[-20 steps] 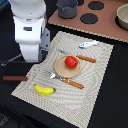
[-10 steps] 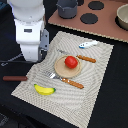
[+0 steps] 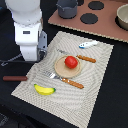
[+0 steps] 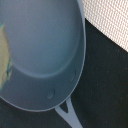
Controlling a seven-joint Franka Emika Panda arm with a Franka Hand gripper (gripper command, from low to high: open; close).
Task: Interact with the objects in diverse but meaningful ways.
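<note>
Your pincer sits hidden under the white arm point(image 3: 29, 32) beside the placemat point(image 3: 100, 65), so you cannot tell whether it is spread or pinching. Up close, the wrist camera fills with the grey pan point(image 4: 42, 55). On the placemat, the tomato point(image 3: 71, 62) rests on a plate point(image 3: 60, 71), the banana point(image 3: 44, 90) near one corner.

Smooth matt grey pan point(image 4: 40, 55), woven cloth placemat point(image 3: 95, 85), glossy tomato point(image 3: 71, 62)

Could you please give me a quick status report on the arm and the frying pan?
Gripper hidden behind the arm body in the exterior view; state unknown. Frying pan fills the wrist view, directly below. Tomato sits on plate, banana on mat. No obstruction seen.
</note>
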